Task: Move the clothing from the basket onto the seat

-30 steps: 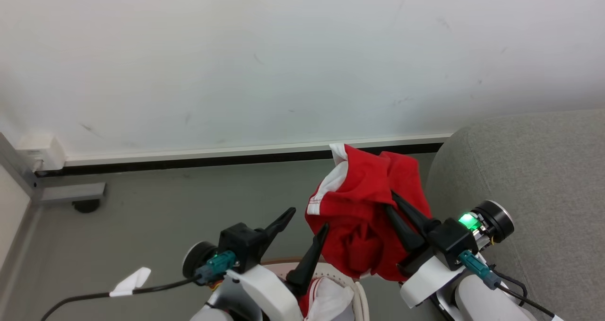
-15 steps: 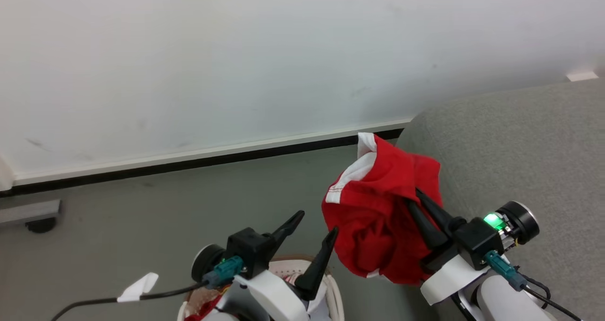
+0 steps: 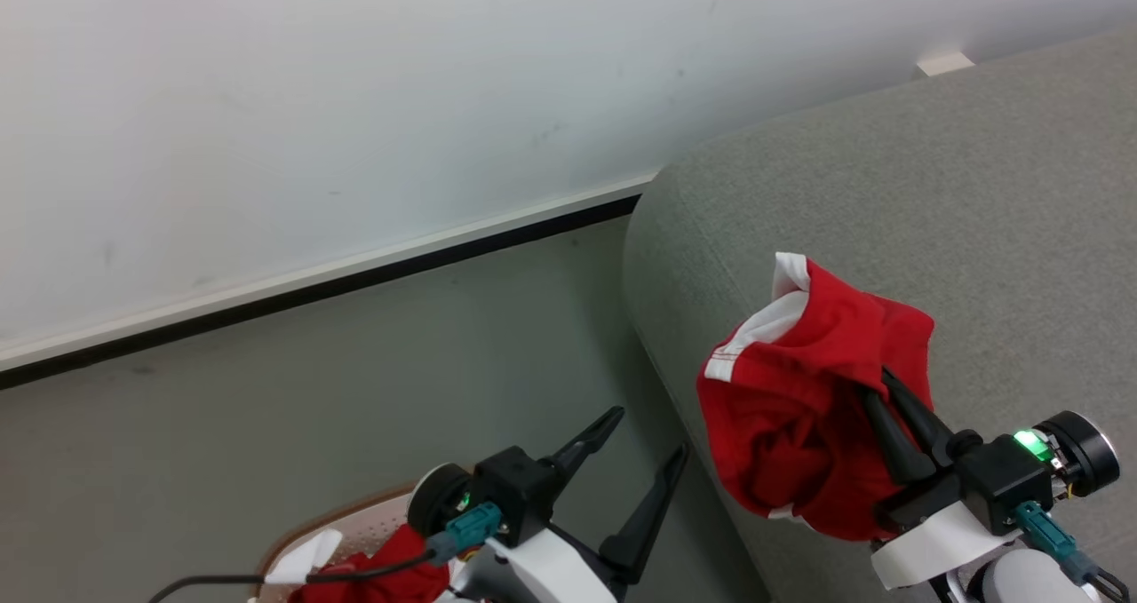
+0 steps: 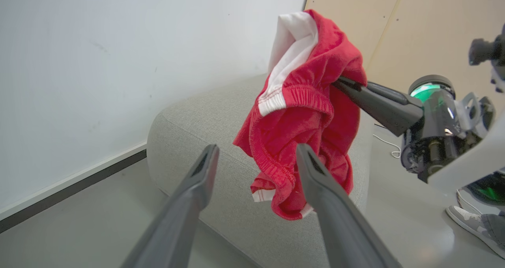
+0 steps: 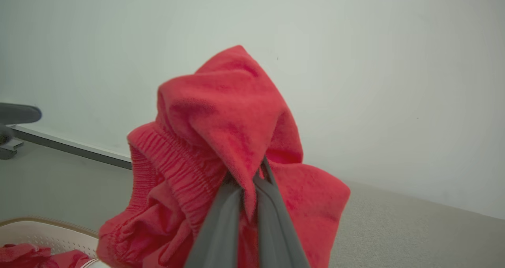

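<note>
1. Since a second ago the whole head view has swung, so the wall and floor sit differently in it. Against the seat, though, the right hand and its load have truly moved. Then they hung over the floor beside the seat's rounded end; now they hang over the seat's edge.
2. The right hand is pinched tight on a red garment with white trim. Its two dark fingers lie almost together, and a fold of cloth is caught between their tips.
3. The garment bunches around and ahead of those fingertips and sags below them, clear of the seat cushion. The right wrist view shows its ribbed waistband just left of the fingers.
4. The left hand is spread wide and holds nothing. The floor lies beyond its fingertips.
5. In the left wrist view the hanging garment is ahead of the left hand and apart from it, with the right hand's fingers entering the cloth from the right.
6. The basket lies behind and below the left hand, its brown rim partly hidden by the wrist.
7. More red clothing is heaped inside the basket, under the left wrist.
</note>
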